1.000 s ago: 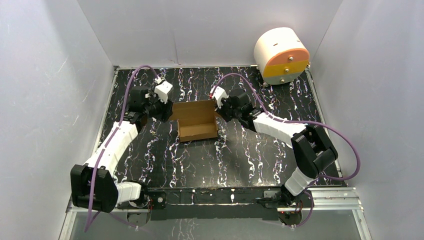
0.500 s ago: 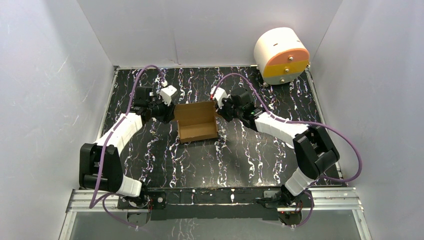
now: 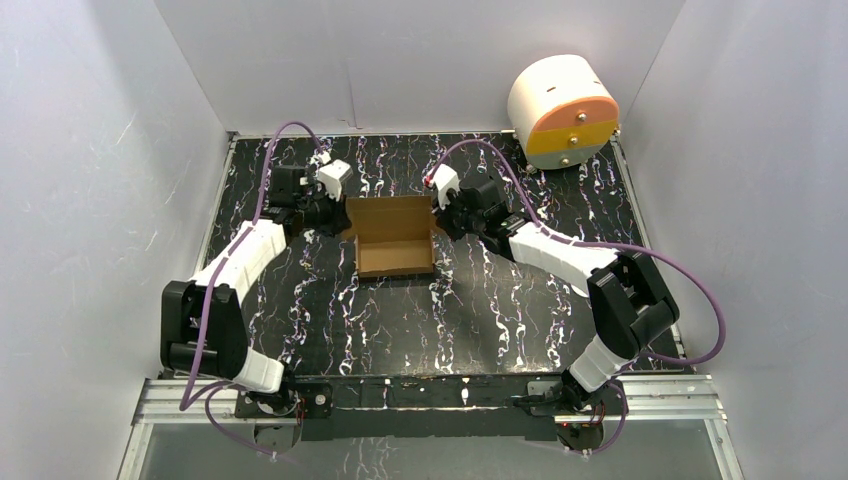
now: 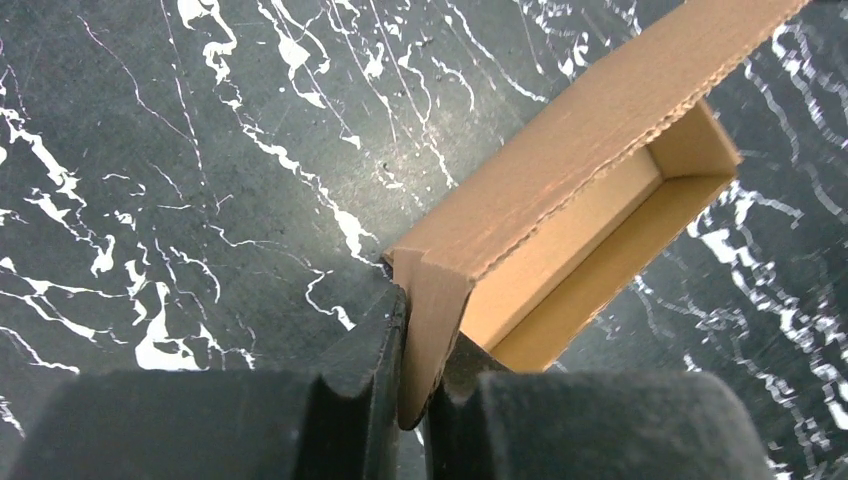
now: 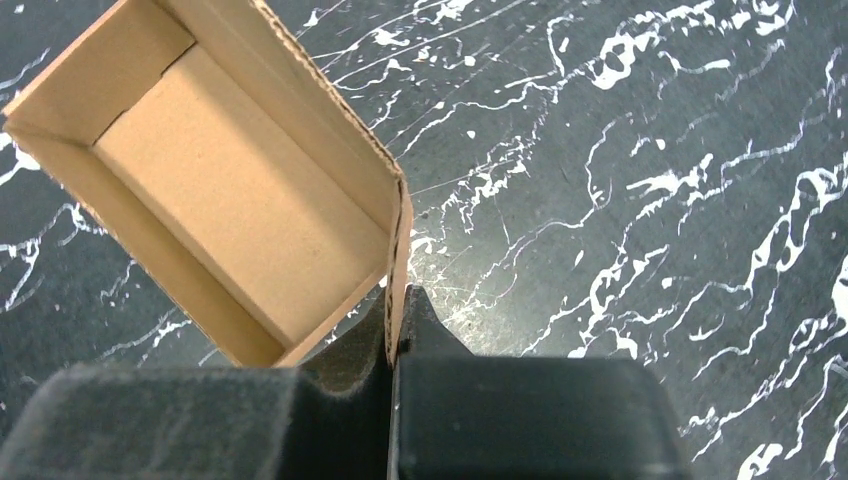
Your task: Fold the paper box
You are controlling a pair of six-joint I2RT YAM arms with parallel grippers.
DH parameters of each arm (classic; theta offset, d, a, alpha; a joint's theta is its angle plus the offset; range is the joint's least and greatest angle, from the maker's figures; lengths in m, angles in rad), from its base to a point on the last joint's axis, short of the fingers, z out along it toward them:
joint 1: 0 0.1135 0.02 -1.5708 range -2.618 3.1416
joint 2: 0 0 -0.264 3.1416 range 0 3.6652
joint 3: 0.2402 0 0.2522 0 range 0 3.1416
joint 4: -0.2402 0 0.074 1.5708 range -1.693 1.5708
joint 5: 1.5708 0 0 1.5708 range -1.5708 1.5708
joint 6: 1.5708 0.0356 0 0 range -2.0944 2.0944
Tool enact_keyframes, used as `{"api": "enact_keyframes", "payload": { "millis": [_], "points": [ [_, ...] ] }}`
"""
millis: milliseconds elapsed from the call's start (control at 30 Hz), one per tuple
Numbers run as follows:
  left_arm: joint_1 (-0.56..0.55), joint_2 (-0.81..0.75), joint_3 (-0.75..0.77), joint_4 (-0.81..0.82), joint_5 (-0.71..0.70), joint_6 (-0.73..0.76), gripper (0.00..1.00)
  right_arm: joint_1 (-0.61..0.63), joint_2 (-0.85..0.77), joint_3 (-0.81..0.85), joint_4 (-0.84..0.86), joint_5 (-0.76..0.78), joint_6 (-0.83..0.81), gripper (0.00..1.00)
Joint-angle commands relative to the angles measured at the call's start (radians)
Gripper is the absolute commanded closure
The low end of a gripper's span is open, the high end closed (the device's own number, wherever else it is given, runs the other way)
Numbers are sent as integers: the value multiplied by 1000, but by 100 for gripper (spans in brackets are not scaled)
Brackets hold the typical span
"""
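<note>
On either side of the paper box (image 3: 394, 235), both arms bend inward; the left gripper (image 4: 415, 340) and right gripper (image 5: 397, 315) each pinch its wall.

Lab test cell: white panel walls (image 3: 90, 200) around a black marbled table (image 3: 480, 320) on aluminium rails (image 3: 680, 405).

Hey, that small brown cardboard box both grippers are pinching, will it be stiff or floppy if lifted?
Probably light: the cardboard box is thin corrugated and empty. Its walls likely flex; where the left gripper pinches, it looks creased. Held only by thin edges, with the right gripper on a wall, it may twist.
</note>
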Motion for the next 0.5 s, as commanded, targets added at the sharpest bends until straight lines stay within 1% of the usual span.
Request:
{"api": "enact_keyframes", "payload": {
  "millis": [0,100,267,333,467],
  "points": [
    [-6,-6,64,33,-37,-206,95,9,-40,14,56,176,200,100],
    [-38,-4,61,57,-131,-326,96,19,-49,-1,89,233,294,100],
    [-130,10,45,78,-289,-456,93,59,-10,25,87,341,358,100],
    [-150,18,41,83,-335,-534,94,76,3,34,82,381,387,100],
    [-198,18,21,126,-445,-634,94,126,24,51,76,510,442,100]
  ]
}}
